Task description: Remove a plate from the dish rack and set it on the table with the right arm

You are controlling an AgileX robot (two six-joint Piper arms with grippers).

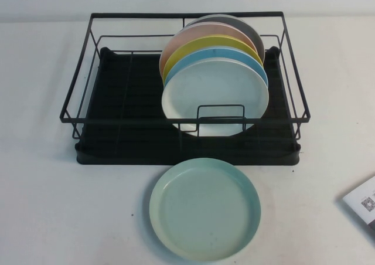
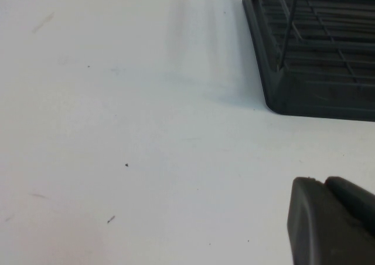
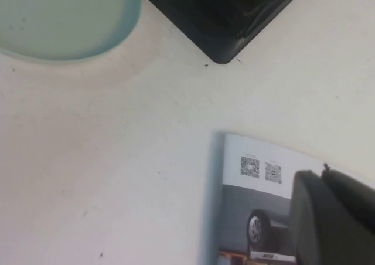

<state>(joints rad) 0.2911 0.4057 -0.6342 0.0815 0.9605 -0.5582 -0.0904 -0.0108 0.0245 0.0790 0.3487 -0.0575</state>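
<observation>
The pale mint-green plate (image 1: 204,209) lies flat on the white table (image 1: 58,206), just in front of the black wire dish rack (image 1: 117,148). Part of the plate shows in the right wrist view (image 3: 64,19), beside a corner of the rack (image 3: 222,19). My right gripper (image 3: 324,174) is shut and empty, well above a printed leaflet to the right of the plate, apart from it. My left gripper (image 2: 322,182) is shut and empty over bare table near the rack's corner (image 2: 316,71). Neither arm shows in the high view.
In the rack stand a white plate (image 1: 215,95) in front, then sky-blue (image 1: 218,54), yellow (image 1: 211,42), pink (image 1: 196,31) and grey (image 1: 237,23) plates. A printed leaflet (image 1: 363,203) with QR codes and a car picture lies at the right edge, also under my right gripper (image 3: 258,194).
</observation>
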